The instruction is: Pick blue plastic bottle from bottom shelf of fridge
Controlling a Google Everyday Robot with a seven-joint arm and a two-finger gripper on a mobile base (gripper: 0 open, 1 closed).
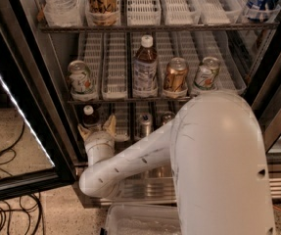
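Observation:
The blue plastic bottle (89, 116) is small, with a white cap and dark liquid. It stands at the left of the bottom shelf of the fridge (57, 106). My gripper (97, 127) reaches into that shelf from below, and its two pale fingers (111, 124) point up and are spread apart. The bottle stands just behind and between them, its lower part hidden by the wrist. I cannot tell whether the fingers touch it. My white arm (218, 165) fills the lower right of the view.
A taller white-capped bottle (145, 67) and three cans (175, 76) stand on the middle shelf. Two cans (145, 125) stand right of my gripper on the bottom shelf. The open glass door (17, 111) is at left, cables (3, 180) lie on the floor, and a clear bin (140, 219) sits below.

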